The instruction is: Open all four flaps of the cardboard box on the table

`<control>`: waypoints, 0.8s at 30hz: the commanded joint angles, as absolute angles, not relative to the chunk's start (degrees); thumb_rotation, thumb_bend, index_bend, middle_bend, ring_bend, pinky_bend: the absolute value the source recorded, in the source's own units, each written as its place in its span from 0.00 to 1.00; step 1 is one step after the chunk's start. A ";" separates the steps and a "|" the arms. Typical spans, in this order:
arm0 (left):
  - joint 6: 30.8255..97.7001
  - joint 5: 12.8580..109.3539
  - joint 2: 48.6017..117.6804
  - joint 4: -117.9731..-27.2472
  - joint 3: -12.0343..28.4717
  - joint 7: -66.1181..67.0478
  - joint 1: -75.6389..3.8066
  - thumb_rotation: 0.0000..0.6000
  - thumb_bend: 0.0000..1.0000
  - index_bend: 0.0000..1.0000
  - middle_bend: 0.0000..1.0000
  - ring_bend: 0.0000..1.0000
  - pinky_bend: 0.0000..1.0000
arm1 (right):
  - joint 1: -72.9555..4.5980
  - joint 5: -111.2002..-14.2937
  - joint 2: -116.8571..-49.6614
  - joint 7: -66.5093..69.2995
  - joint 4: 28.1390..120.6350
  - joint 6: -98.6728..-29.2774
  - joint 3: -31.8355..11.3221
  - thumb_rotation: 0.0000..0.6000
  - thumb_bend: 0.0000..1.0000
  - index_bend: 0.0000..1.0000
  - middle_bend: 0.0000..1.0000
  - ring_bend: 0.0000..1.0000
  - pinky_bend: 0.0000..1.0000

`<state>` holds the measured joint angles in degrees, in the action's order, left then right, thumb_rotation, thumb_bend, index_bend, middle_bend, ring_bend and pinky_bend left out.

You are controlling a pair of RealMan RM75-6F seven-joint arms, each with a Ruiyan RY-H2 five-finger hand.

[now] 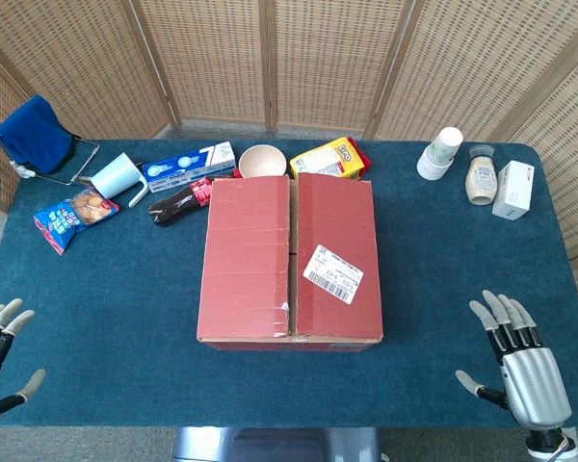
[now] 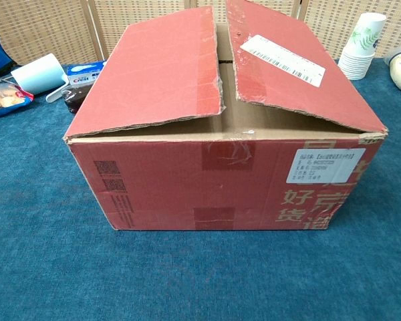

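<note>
At the centre of the blue-carpeted desk (image 1: 125, 318) stands the red rectangular cardboard box (image 1: 289, 260), its two long top flaps (image 2: 154, 70) folded down but slightly raised, a narrow gap between them. A white barcode label (image 1: 333, 274) lies on the box's right flap. Left of the box, near the desk's front edge, the left robot hand (image 1: 0, 361) is released, fingers spread; right of the box, the right robot hand (image 1: 515, 361) is likewise released, holding nothing. Behind the box sit a pale round bowl (image 1: 262, 161) and a yellow snack packet (image 1: 329, 157).

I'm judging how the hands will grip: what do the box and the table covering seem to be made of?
Box: apparently red-printed corrugated cardboard, matte; torn flap edges show raw brown board, and tape strips look glossier. Table covering: seemingly blue carpet-like fabric, with a fuzzy, matte texture.
</note>
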<state>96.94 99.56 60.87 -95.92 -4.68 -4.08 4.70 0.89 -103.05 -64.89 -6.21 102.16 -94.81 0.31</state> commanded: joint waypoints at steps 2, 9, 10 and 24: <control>96.76 99.23 60.72 -96.06 -4.63 -4.29 4.70 1.00 0.20 0.12 0.00 0.00 0.11 | 0.43 -102.03 -64.78 -6.09 102.18 -93.96 -0.10 1.00 0.00 0.00 0.00 0.00 0.12; 97.22 99.66 60.44 -96.71 -4.84 -3.83 5.03 1.00 0.20 0.12 0.00 0.00 0.11 | -1.10 -102.29 -62.80 -8.10 103.30 -92.10 -0.80 1.00 0.00 0.00 0.00 0.00 0.12; 97.14 99.60 60.44 -96.75 -4.84 -3.76 5.02 1.00 0.20 0.12 0.00 0.00 0.11 | -1.30 -102.47 -62.34 -8.30 103.63 -91.93 -0.88 1.00 0.00 0.00 0.00 0.00 0.13; 92.29 95.75 60.83 -97.09 -3.87 -3.08 3.16 1.00 0.20 0.12 0.00 0.00 0.11 | -9.16 -100.65 -50.69 -10.73 117.50 -83.88 -6.20 1.00 0.00 0.00 0.00 0.00 0.12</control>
<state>92.52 95.86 60.73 -97.12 -3.88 -3.19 3.32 -7.38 -101.74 -51.68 -10.17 115.96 -85.68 -4.74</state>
